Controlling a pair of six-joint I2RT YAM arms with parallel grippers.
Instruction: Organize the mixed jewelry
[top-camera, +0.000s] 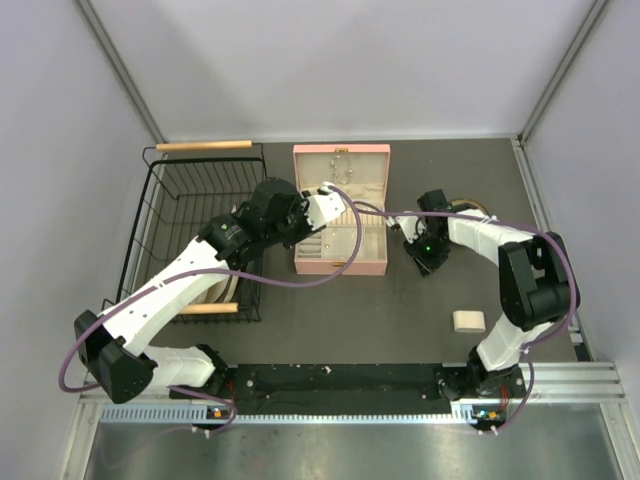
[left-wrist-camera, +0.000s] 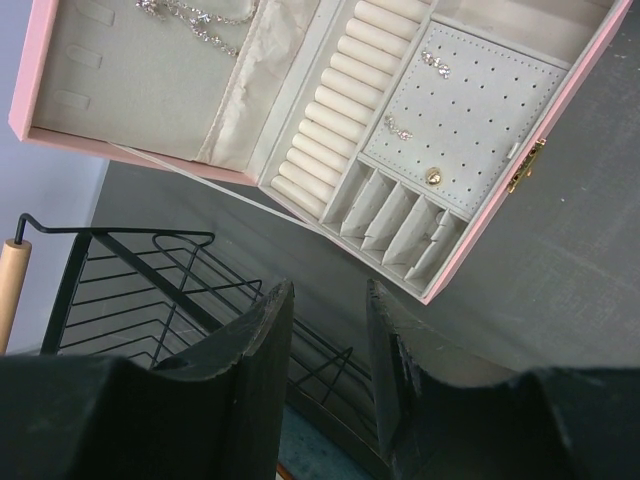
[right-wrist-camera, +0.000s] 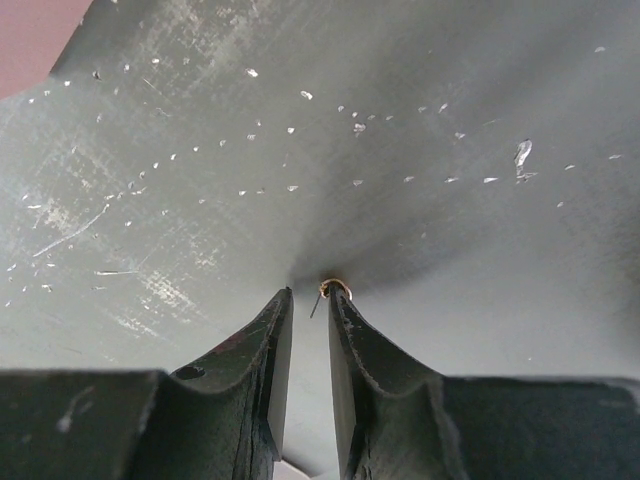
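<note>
A tiny gold loop is seen right at the tips of the right hand, down on the dark bench, to the right of the pink box. That hand is almost shut, with only a thin gap, and it cannot be told if the loop is truly pinched. If the loop is only nudged by one finger, it could be flicked away or dropped, and it would be hard to find among the pale specks. The left hand is held narrow with nothing in it, above the edge of the wire basket, near the open box. A silver chain in the lid and small earrings on the dotted pad could be shaken loose if the box is bumped. No words or brand names can be read anywhere.
</note>
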